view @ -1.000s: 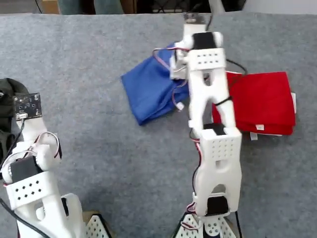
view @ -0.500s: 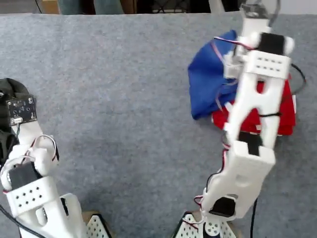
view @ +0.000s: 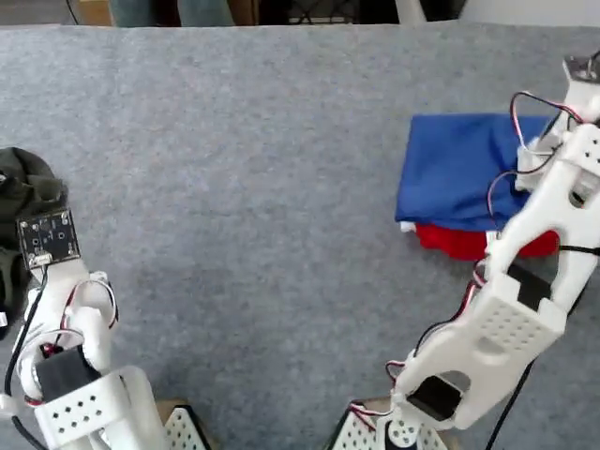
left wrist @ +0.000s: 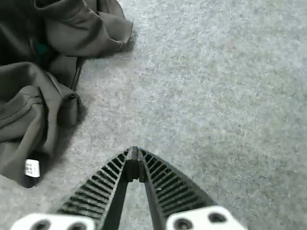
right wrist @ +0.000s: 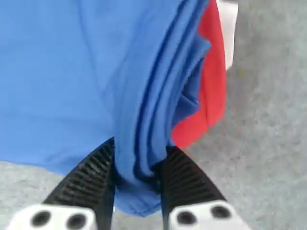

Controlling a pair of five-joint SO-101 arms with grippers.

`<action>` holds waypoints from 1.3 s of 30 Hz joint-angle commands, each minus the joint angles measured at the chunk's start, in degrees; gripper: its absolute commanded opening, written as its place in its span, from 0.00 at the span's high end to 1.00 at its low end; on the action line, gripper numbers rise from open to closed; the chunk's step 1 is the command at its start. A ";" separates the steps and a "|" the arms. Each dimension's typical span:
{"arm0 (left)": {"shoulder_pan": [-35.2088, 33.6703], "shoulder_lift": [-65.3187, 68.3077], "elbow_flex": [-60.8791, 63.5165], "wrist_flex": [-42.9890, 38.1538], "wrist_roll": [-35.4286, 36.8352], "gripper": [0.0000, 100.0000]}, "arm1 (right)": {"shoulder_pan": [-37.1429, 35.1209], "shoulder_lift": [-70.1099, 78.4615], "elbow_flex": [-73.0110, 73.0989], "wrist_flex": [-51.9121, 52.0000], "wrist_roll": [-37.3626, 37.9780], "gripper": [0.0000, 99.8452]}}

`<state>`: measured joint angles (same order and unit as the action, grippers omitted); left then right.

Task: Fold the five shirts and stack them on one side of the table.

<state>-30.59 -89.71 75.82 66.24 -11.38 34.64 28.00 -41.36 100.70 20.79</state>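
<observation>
A folded blue shirt [view: 464, 183] lies on top of a folded red shirt [view: 464, 242] at the table's right side. My right gripper [right wrist: 138, 165] is shut on the blue shirt's [right wrist: 72, 72] folded edge, with the red shirt [right wrist: 211, 86] showing beneath it. The right arm [view: 525, 272] stretches up the right edge. A crumpled dark olive shirt [view: 19, 197] sits at the left edge. My left gripper [left wrist: 134, 165] is shut with nothing in it, just above the grey cloth beside the dark shirt [left wrist: 43, 76].
The grey felt table top [view: 244, 169] is bare between the two arms. A white tag [left wrist: 31, 167] sticks out of the dark shirt. A white label [right wrist: 227, 24] peeks from under the red shirt.
My right arm has swung to the right, carrying the blue shirt from the table's middle onto the red shirt. The left arm has shifted slightly.
</observation>
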 commanded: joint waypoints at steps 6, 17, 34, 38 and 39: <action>1.80 -1.76 -0.31 1.76 -0.44 0.97 | 4.40 1.19 -0.57 -4.40 2.64 0.99; 8.75 -1.85 1.45 1.58 -0.35 0.97 | 4.40 0.92 -0.57 -3.96 2.46 0.81; 9.63 -1.85 16.75 1.49 0.00 0.97 | -1.41 -2.15 -10.24 0.44 2.37 0.96; 9.63 -1.85 17.19 1.67 0.09 0.97 | -2.81 -7.87 -5.23 0.44 2.46 0.98; 9.63 -1.85 16.92 1.76 0.09 0.97 | -3.52 -9.63 -3.47 0.44 2.64 0.98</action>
<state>-21.71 -91.03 93.32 67.82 -11.38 33.23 25.10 -47.34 100.79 23.43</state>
